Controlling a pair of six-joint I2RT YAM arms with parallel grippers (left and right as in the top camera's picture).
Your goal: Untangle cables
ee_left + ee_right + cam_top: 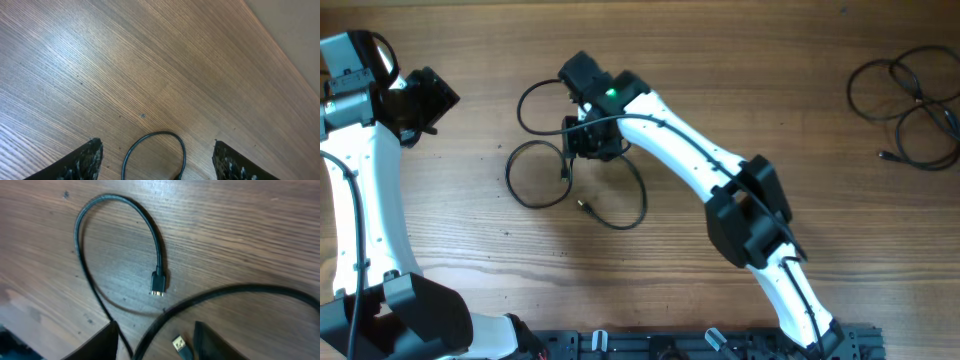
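Note:
Thin black cables [510,175] lie in loose loops left of the table's middle. My right gripper [588,140] hangs over them. In the right wrist view its jaws [157,341] stand apart. Two cable strands and a flat USB plug [180,344] lie between the fingers, and nothing is clamped. A cable loop [115,197] ending in a small plug [158,282] lies ahead of it. My left gripper [435,100] is at the far left, open and empty [157,161]. One cable loop [160,132] lies on the wood between its fingers.
A second bunch of black cable loops [918,88] lies at the far right of the table. The right arm [700,165] stretches diagonally across the middle. The table's far edge [280,47] shows in the left wrist view.

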